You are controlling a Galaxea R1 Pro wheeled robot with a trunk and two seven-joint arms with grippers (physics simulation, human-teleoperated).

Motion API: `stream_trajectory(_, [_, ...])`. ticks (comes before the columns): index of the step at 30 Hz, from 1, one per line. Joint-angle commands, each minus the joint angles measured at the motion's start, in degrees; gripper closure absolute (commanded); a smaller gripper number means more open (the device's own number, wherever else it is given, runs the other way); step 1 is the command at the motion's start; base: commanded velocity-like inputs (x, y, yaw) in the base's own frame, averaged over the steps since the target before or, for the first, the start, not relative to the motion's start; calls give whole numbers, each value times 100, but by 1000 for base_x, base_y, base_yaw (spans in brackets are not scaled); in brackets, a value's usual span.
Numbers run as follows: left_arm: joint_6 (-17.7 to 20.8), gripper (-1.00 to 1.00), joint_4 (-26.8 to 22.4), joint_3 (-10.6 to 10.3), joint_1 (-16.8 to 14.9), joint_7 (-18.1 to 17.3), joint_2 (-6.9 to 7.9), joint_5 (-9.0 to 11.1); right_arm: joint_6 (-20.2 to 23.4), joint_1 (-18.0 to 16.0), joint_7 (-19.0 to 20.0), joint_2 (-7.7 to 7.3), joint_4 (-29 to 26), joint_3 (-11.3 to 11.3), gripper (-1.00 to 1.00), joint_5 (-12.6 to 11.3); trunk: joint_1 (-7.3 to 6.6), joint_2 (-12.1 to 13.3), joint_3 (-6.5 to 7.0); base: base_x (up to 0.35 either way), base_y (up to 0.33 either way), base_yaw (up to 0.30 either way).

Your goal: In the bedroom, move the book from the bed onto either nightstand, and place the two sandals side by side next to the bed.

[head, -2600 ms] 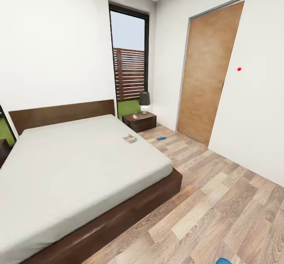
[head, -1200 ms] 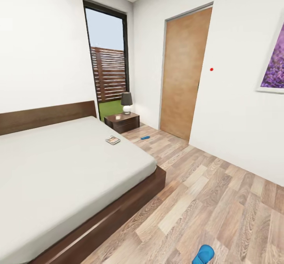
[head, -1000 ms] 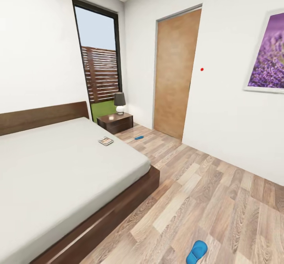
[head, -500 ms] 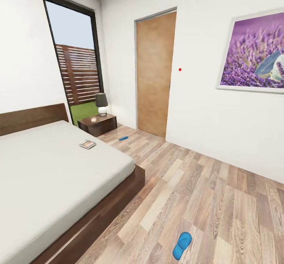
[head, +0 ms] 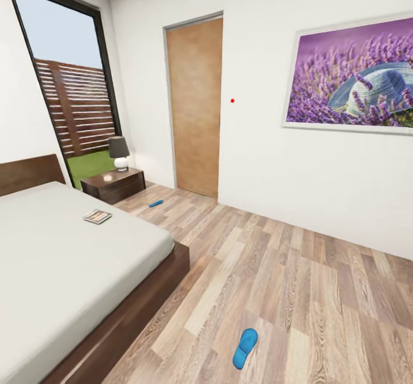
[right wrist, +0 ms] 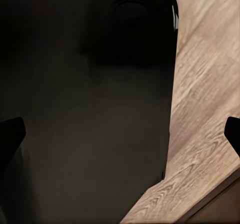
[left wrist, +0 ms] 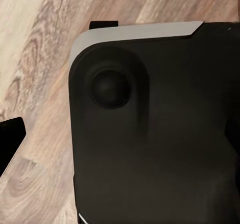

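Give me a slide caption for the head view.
Bedroom: book on the bed, one sandal mid-floor, another near the nightstand.

Framed purple lavender-field picture (head: 350,74) on white wall, small grey-shaded table lamp with white base (head: 119,153), slatted brown wooden fence (head: 74,106) beyond window, small red wall dot (head: 232,100)

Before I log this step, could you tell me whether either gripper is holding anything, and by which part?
Nothing is held. The book lies on the bed, both sandals on the floor; the wrist views show open fingertips.
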Motion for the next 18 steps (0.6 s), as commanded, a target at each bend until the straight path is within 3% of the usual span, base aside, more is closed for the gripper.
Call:
stream_trajectory(1, [-2, -100, -7, -2, -1, -1, 0, -3, 1, -3, -1, -1, -1, -3, -100, -1, 0, -3, -8, 0, 0, -294])
stream_trajectory(18, [-8, -100, -44, 0, -1, -1, 8, -3, 1, -3, -1, -6, -1, -5, -100, -8, 0, -3, -47, 0, 0, -286])
